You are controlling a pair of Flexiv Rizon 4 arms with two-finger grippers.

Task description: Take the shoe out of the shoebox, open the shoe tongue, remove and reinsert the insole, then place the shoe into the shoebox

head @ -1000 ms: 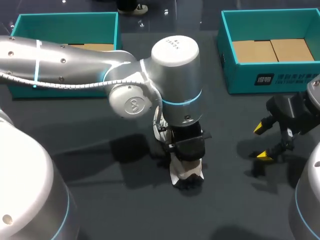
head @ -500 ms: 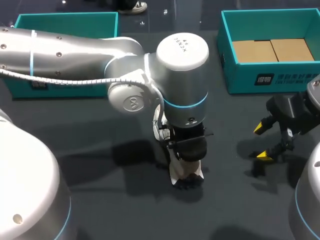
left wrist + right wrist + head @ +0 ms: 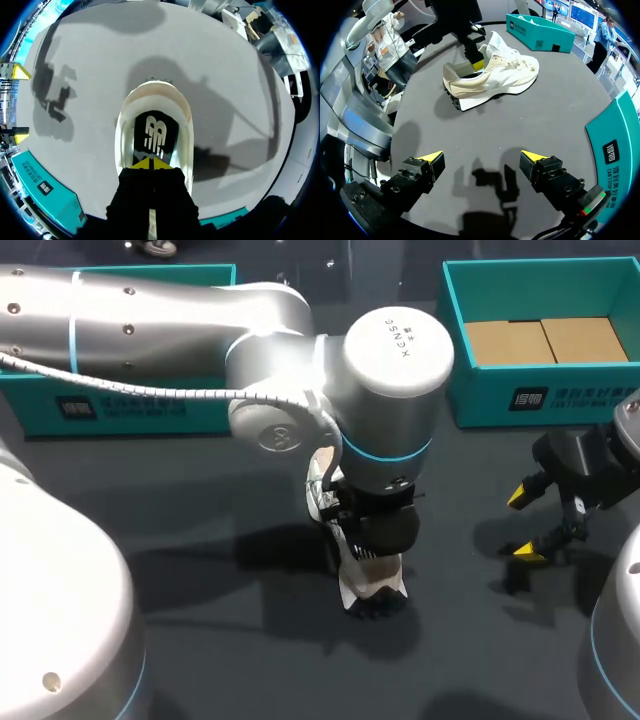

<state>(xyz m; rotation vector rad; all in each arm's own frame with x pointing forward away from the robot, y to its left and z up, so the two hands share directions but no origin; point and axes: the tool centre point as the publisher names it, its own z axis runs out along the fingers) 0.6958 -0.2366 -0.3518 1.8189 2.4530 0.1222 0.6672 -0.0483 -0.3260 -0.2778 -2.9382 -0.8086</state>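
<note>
A white sneaker lies on the dark table at the middle, heel toward the front edge. My left arm comes over it from the left. Its gripper points straight down into the shoe's opening, yellow tips pressed together and shut on top of the black insole with its white logo. I cannot tell whether the tips pinch the insole. The right wrist view shows the sneaker on its sole with the left gripper in its collar. My right gripper hangs open above bare table at the right, well away from the shoe.
A teal shoebox with a brown cardboard floor stands at the back right. A second teal box stands at the back left, largely hidden under my left arm. The dark tabletop stretches between them.
My left arm's wrist has shifted to the right and nearer the head camera, with the gripper still down in the shoe. The shoe and my right arm have stayed put.
</note>
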